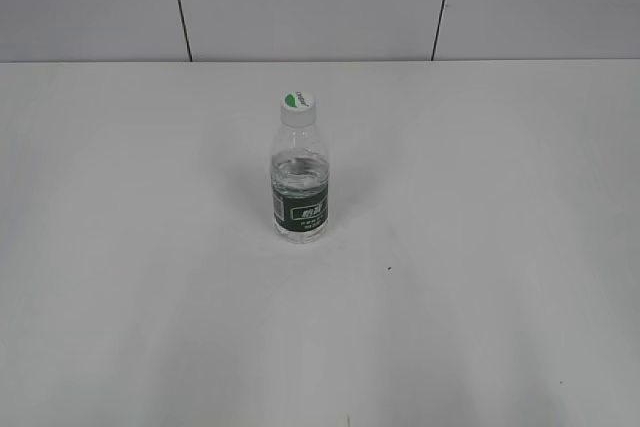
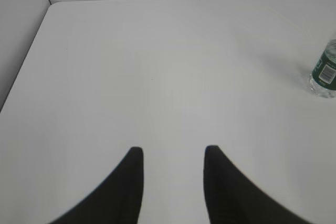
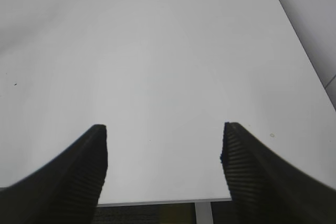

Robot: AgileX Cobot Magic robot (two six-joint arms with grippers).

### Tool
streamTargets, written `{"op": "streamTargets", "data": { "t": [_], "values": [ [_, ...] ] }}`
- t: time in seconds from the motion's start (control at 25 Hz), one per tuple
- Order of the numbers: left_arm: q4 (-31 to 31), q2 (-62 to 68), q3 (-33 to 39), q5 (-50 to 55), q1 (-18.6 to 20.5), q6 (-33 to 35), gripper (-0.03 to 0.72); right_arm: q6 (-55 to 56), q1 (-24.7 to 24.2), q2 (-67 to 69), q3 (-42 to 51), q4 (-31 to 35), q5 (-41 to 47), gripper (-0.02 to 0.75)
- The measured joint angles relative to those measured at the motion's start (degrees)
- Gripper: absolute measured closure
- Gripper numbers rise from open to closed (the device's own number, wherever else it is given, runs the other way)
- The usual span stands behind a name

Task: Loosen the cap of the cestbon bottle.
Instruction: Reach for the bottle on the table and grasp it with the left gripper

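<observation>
The cestbon bottle (image 1: 299, 187) stands upright near the middle of the white table, clear and ribbed with a dark green label. Its white cap (image 1: 297, 107) with a green mark sits on top. In the left wrist view only the bottle's lower part (image 2: 324, 73) shows at the right edge, far from my left gripper (image 2: 174, 151), which is open with nothing between its black fingers. My right gripper (image 3: 164, 129) is open wider over bare table, also empty; the bottle is out of that view. Neither gripper appears in the exterior view.
The white table (image 1: 480, 277) runs to a grey panelled wall (image 1: 310, 2) at the back. The table's left edge and corner (image 2: 47, 9) show in the left wrist view. The table's edge (image 3: 157, 201) lies under my right gripper.
</observation>
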Motion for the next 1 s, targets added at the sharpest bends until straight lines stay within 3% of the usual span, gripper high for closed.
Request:
{"op": "streamTargets", "data": {
  "t": [1.0],
  "values": [
    [0.3,0.0,0.0,0.0,0.0,0.0,0.445,0.0,0.0,0.0,0.0,0.0,0.0,0.217]
  ]
}}
